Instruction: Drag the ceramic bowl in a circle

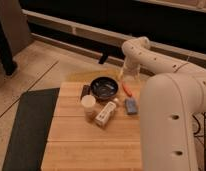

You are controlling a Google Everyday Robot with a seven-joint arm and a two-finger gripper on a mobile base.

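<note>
Sitting on the wooden table (71, 145), left to right: one dark block (85, 91); one cream cup (88, 103), contents not discernible; one ceramic bowl (104, 88) near the far edge, its mottled inside bare; one white bottle (106, 113) lying down; one orange item (127, 90); one blue-grey block (130, 105). The gripper (126, 75) hangs released beside the bowl's right rim, grasping nothing.

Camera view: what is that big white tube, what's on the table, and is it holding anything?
That tube is a robot arm; the one camera looks down past it. Its tip, the gripper, hangs open above the far edge of the wooden table, behind and right of the black ceramic bowl, holding nothing. Also on the table: a cream cup, a white bottle on its side, a blue-grey block, a small orange thing and a dark block.
</note>
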